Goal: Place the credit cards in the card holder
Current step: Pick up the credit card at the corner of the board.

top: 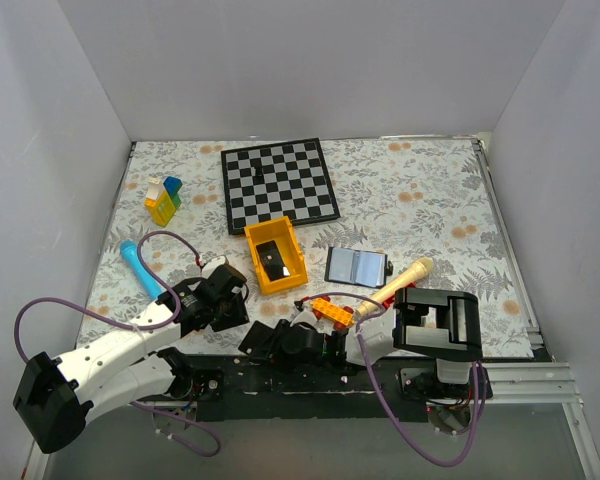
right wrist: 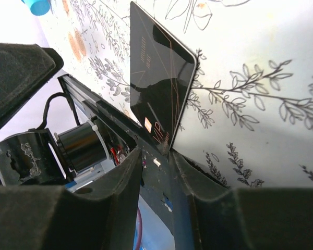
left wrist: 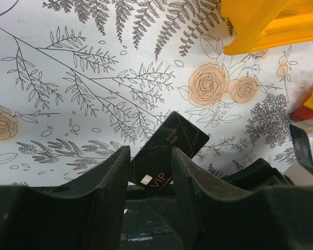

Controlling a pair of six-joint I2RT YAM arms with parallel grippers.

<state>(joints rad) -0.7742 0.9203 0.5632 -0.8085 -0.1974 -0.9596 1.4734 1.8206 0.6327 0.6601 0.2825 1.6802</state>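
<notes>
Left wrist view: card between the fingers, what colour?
Black card with thin gold lines, gold VIP lettering and a small white square. Clearest in left wrist view.

Two thin flat black rectangular credit cards can be counted. One card (top: 272, 258), with a small white mark, lies in the bin; the other card (left wrist: 168, 150), with gold lines and "VIP" lettering, shows in the wrist views near the front edge.

There is one of each of these:
- **Card holder:** one black folding card holder (top: 356, 265), right of centre, open and blue-grey inside.
- **Bin:** one orange plastic bin (top: 252, 262), at the centre.
- **Chessboard:** one black-and-white chessboard (top: 278, 184), at the far side.
- **Tube:** one light-blue plastic tube (top: 140, 268), on the left.
- **Stick:** one cream flute-shaped stick (top: 395, 285), near right.
- **Brick:** one orange studded brick (top: 331, 311), near centre.

At far left stands one cluster of toy blocks (top: 162, 203) in yellow, white, blue and green. How many blocks it holds cannot be told.
</notes>
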